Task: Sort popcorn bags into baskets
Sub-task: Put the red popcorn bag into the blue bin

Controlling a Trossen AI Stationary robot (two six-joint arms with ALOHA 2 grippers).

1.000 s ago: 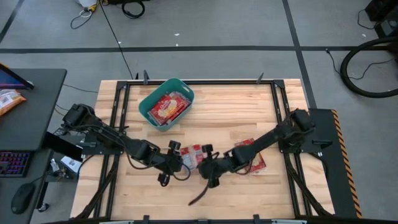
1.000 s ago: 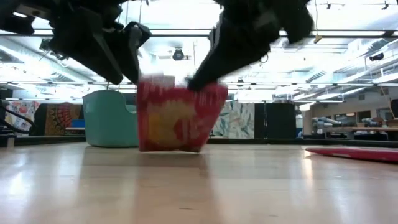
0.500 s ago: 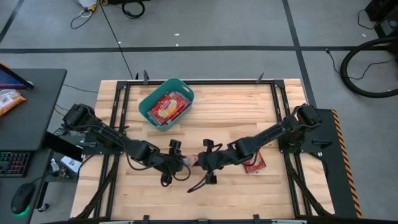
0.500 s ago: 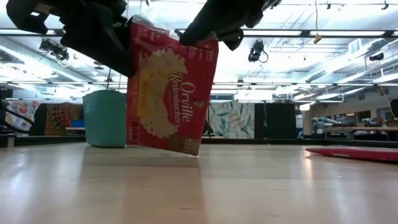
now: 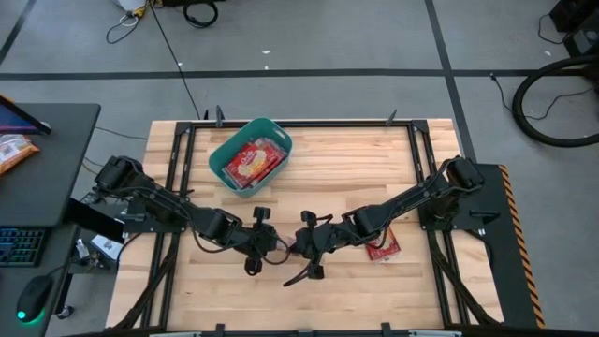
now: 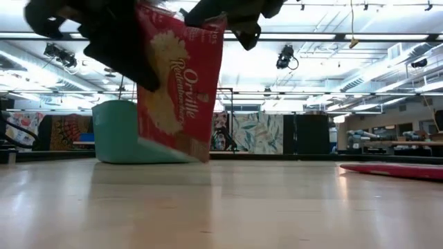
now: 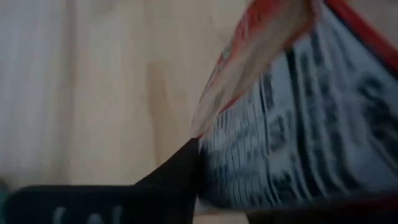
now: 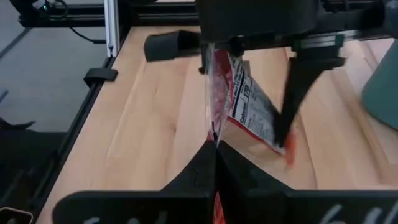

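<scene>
From above, my two claws meet at the table's middle front: the left claw (image 5: pixel 265 240) and right claw (image 5: pixel 298 245) face each other with a bag, hidden between them here, passing from one to the other. The tub (image 5: pixel 250 155) sits behind and to the left, well apart, already holding bags (image 5: pixel 251 162). A spare bag (image 5: pixel 383 248) lies on the table (image 5: pixel 346 178) under my right arm. The planks between me and the tub are bare.

Level with the table, the bag (image 6: pixel 176 90) hangs upright and tilted, clear of the wood, the right claw at its top edge, the left claw lower, at its left side. The tub (image 6: pixel 118 131) stands behind it.

My left wrist shows the bag's printed face (image 7: pixel 298 137) lying against one finger (image 7: pixel 174 177); whether I have clamped it I cannot tell.

My right wrist shows my fingers (image 8: pixel 214 158) pressed together on the bag's edge (image 8: pixel 239 102), the left claw (image 8: pixel 249 43) opposite.

I judge this a handover. Next, my left must pinch firmly before my right lets go, then carry the bag over the tub's rim.
</scene>
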